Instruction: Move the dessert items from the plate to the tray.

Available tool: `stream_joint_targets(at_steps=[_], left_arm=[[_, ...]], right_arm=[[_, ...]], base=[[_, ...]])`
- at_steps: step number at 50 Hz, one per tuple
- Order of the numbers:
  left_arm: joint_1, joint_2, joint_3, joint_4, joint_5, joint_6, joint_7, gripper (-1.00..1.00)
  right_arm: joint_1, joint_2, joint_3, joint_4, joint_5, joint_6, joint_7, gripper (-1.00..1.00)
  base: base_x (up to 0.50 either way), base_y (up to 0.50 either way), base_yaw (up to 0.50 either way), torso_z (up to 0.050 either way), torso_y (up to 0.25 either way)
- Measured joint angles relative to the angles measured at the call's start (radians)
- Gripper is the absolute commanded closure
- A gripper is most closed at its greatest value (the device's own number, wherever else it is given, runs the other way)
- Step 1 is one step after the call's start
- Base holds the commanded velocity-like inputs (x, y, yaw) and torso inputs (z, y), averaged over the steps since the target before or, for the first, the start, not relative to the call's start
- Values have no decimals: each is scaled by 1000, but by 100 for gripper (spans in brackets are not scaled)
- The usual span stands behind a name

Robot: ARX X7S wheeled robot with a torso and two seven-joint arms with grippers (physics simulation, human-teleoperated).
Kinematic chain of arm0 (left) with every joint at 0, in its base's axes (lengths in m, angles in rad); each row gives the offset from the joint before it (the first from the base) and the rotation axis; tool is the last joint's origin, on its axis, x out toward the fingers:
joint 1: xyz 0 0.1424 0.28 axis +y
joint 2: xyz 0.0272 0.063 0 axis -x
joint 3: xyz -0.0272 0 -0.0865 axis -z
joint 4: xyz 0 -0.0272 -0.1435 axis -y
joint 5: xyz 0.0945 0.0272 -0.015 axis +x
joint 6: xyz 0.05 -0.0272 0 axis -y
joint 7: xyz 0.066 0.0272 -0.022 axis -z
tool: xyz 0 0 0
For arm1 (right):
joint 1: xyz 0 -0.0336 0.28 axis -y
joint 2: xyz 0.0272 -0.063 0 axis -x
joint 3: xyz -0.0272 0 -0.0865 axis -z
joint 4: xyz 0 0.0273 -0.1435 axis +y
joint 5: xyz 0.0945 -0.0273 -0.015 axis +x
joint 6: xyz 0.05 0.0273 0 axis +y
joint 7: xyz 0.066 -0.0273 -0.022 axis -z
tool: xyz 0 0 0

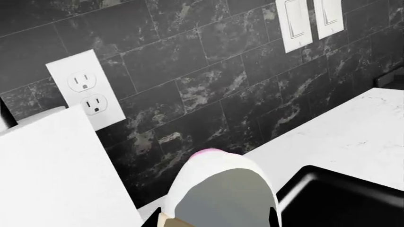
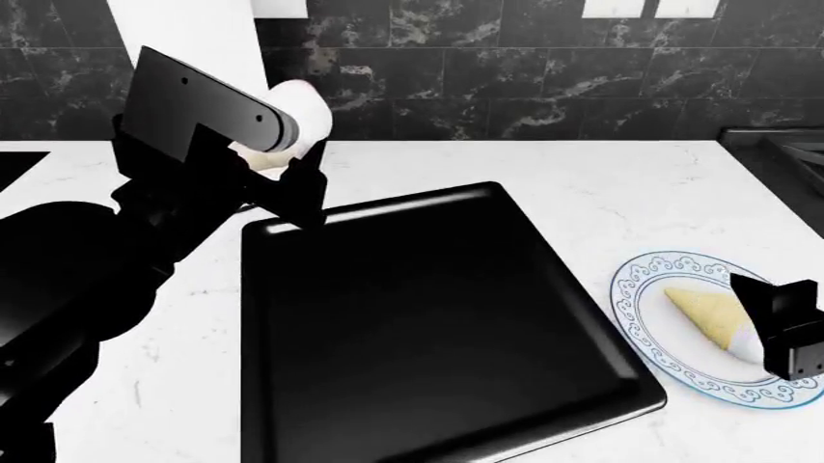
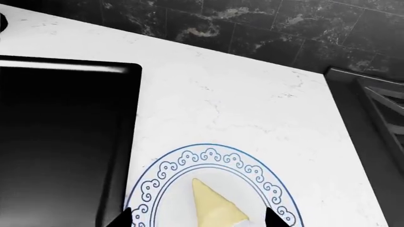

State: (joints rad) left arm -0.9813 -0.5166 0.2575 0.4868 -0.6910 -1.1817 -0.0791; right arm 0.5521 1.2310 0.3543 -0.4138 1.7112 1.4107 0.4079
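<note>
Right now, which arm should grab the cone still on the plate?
Right. The right hand hovers open directly over the cone on the plate, fingers either side of it. The left hand is across the tray, apparently already holding the other cone.

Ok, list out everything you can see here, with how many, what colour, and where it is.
Tray: one, black, middle of the counter.
Plate: one, white with blue pattern, right of the tray.
Ice-cream cone on plate: one, tan with white scoop, lying flat.
Held ice-cream cone: one, white scoop, raised over the tray's far-left corner.
Counter: one, white marble.
Wall tiles: black marble.
Outlet: one, white, on the wall.
Switch plates: two, white, on the wall.
Left tool: black, gripping the cone.
Right tool: black, open over the plate.
</note>
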Motion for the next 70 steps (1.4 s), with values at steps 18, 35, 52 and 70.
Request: stream_joint_targets(at_steps=[18, 35, 52, 70], left_arm=[[0, -3, 1, 8, -12, -4, -4, 100], [-5, -4, 2, 21, -26, -17, -13, 100], [8, -12, -1, 29, -33, -10, -18, 100], [16, -21, -3, 43, -43, -9, -24, 100]], right_arm=[[-93, 10, 102, 18, -64, 21, -41, -100], [-174, -11, 176, 23, -153, 23, -93, -100], [-112, -34, 12, 46, -232, -45, -127, -100], [-67, -51, -103, 70, -291, -90, -149, -100]], base=[[0, 0, 0, 0, 1], [0, 0, 0, 0, 0], [0, 0, 0, 0, 0], [0, 0, 0, 0, 0]])
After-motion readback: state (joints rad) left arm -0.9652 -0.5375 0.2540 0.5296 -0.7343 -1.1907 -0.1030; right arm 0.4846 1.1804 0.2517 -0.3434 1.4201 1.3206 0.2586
